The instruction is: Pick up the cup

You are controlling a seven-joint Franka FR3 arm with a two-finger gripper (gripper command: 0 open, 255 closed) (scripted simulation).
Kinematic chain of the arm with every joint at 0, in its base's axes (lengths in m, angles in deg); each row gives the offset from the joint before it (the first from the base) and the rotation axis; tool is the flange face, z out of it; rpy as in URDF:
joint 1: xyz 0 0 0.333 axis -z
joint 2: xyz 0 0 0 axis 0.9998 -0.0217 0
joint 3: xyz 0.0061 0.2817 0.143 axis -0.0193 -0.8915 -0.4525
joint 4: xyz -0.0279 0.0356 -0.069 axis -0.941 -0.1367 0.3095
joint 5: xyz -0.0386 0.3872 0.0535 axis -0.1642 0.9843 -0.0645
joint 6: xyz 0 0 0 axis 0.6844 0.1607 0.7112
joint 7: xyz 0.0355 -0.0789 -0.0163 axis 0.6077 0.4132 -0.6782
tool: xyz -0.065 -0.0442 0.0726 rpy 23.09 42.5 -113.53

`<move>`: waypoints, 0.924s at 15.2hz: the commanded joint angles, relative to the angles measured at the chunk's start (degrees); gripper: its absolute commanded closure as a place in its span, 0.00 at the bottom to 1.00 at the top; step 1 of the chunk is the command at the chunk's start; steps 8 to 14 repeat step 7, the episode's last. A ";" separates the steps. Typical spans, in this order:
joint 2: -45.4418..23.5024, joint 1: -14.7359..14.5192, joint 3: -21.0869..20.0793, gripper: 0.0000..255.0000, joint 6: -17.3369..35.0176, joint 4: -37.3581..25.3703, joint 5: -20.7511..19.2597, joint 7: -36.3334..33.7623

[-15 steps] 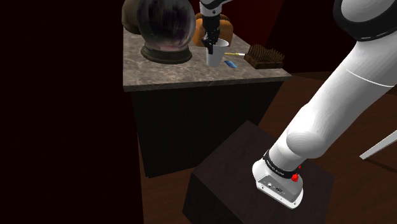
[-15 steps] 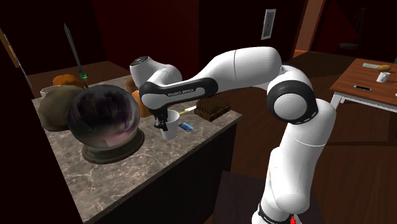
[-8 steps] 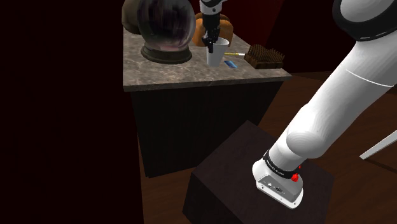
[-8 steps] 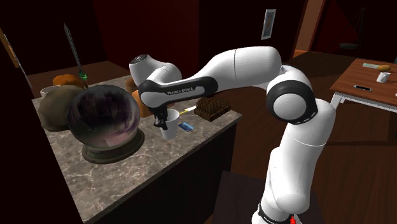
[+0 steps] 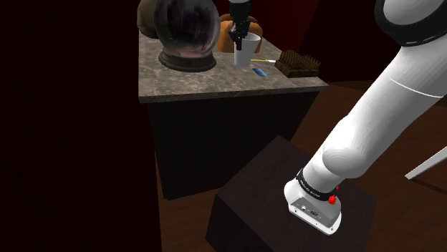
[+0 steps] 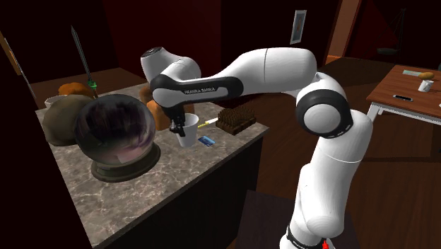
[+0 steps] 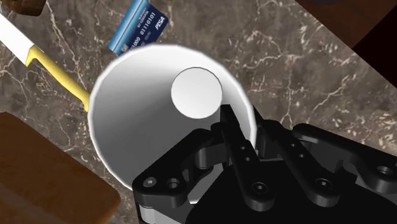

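A white cup [image 5: 243,56] [image 6: 187,134] [image 7: 153,121] was seen near the middle of a marble-patterned countertop [image 5: 215,80] [image 6: 141,191] [image 7: 305,63], gripped at its rim by the black gripper [image 5: 240,41] [image 6: 180,129] [image 7: 245,130]. In the wrist view the fingers [image 7: 228,127] were drawn narrow on the cup's wall, one inside the cup and the other outside it, so that the wall was pinched between them. The cup's flat white bottom was seen off-centre through its open mouth, so the cup was tilted against the gripper's line. The base was lifted clear of the countertop. A blue card [image 5: 259,71] [image 6: 206,141] [image 7: 138,27] with white print was laid flat on the countertop just beside the cup. A yellow-handled knife [image 5: 263,61] [image 6: 209,123] [image 7: 54,73] with a white blade was laid near it, its handle end hidden behind the cup's rim in the wrist view. A brown bristle brush [image 5: 297,63] [image 6: 235,119] was placed further toward the shoulder view's right, near the countertop's corner and apart from the cup. A large glass globe [image 5: 188,25] [image 6: 115,131] on a round base was stood toward the shoulder view's left of the cup. The arm's dark stand [image 5: 265,207] was set on the floor in front of the counter.
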 commanded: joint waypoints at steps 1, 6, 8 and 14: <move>-0.13 0.00 0.00 1.00 -1.59 -1.77 0.05 0.37; -0.58 -0.04 -0.05 1.00 -4.79 -5.48 0.13 1.06; -0.59 -0.04 -0.05 1.00 -4.79 -5.49 0.13 1.06; -0.59 -0.04 -0.05 1.00 -4.79 -5.49 0.13 1.06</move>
